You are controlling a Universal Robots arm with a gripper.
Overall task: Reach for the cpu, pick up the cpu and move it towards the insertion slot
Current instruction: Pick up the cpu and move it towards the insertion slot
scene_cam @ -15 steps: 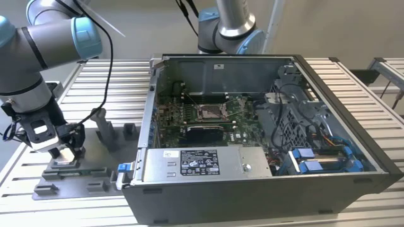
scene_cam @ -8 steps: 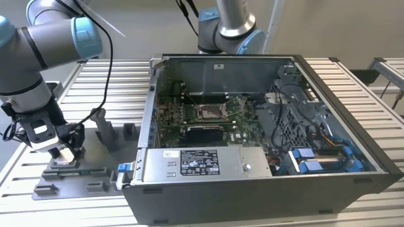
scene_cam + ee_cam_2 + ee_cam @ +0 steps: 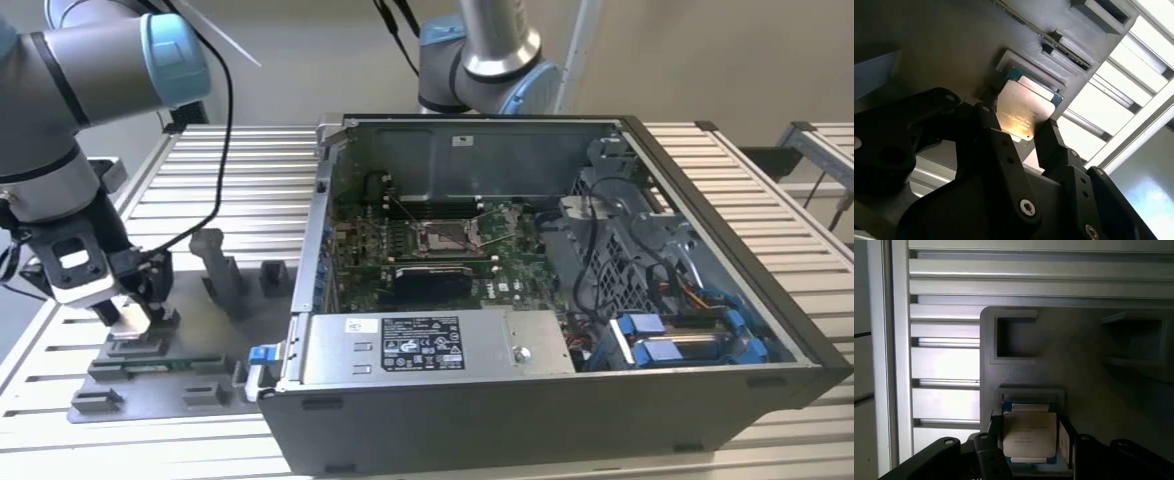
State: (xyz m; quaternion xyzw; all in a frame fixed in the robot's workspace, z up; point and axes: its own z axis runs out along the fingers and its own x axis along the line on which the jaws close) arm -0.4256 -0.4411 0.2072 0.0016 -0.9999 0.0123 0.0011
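Grip closed: black two-finger gripper (image 3: 1018,121) pinching the small flat square silver-grey cpu (image 3: 1021,111) by two opposite edges, at its shallow nest in the grey moulded fixture plate (image 3: 1079,370). Remaining two chip edges bare in both wrist views. In the exterior view, tall dark grey block (image 3: 220,272) near the gripper, toward the open dark metal computer case (image 3: 467,430); square shiny-framed insertion slot (image 3: 442,236) inside on the green circuit board (image 3: 358,262), well apart, toward the exterior view's right, open from above.
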